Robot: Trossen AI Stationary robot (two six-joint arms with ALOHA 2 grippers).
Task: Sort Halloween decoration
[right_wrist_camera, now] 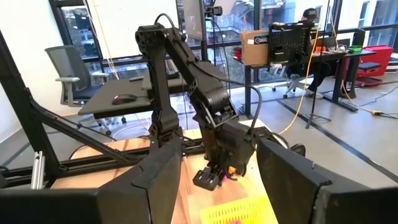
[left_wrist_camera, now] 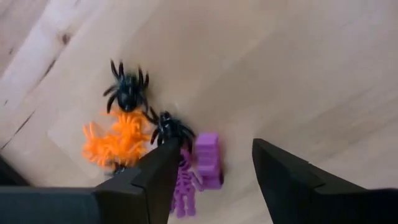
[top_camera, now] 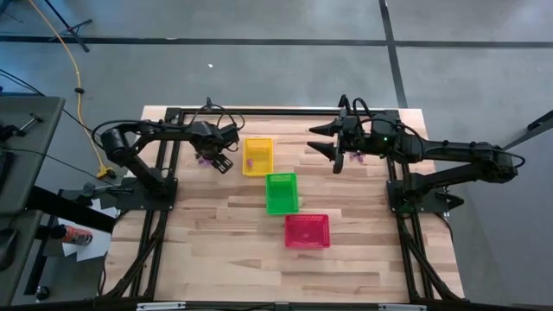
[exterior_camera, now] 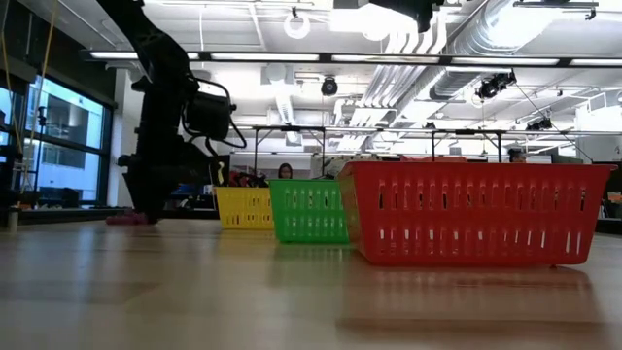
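Left gripper hangs half open over the trinket pile – purple skeleton between its fingers, black spiders and orange ones at left-center – gripping nothing.

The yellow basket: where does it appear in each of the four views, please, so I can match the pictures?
High view: the yellow basket lies on the table, just right of the left gripper.
Low view: far back, left of the green basket, at.
Left wrist view: not in it.
Right wrist view: only part of it, at the bottom edge.
Shared landmark: the left arm, right beside this basket.
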